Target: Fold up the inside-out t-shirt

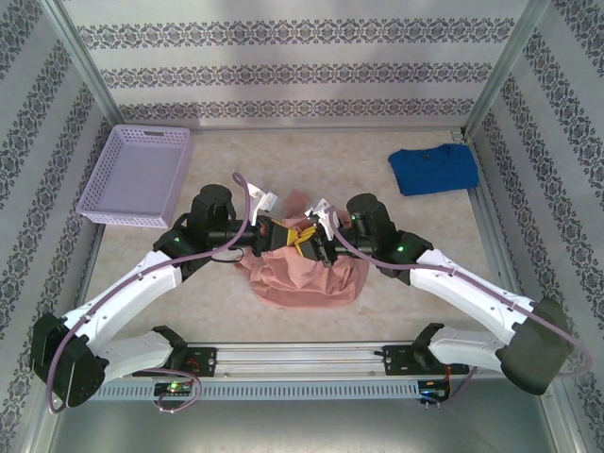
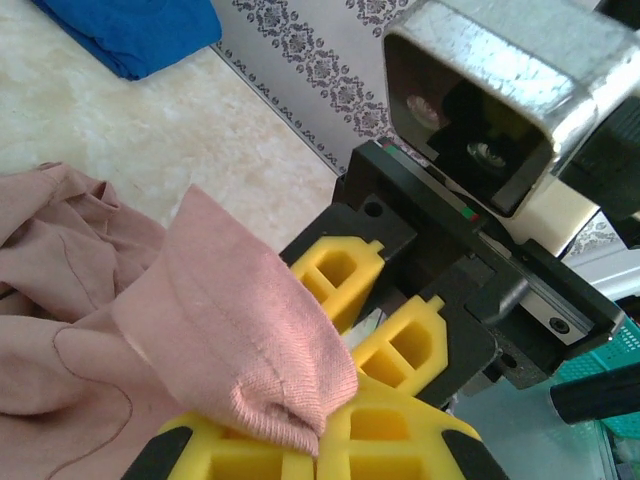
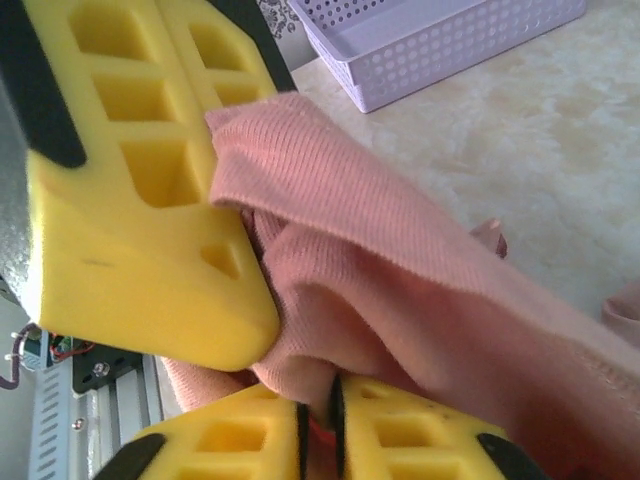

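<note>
Both the left pincer (image 2: pixel 330 448) and the right pincer (image 3: pixel 318 432) pinch folds of the crumpled pink t-shirt (image 1: pixel 302 280) over the surface (image 1: pixel 311 151), tip to tip, we observe.

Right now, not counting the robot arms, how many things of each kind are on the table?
T-shirts: 2, the crumpled salmon-pink cotton t-shirt and the bright blue t-shirt.
Baskets: 1, the rectangular lilac plastic basket.
Total: 3.
</note>
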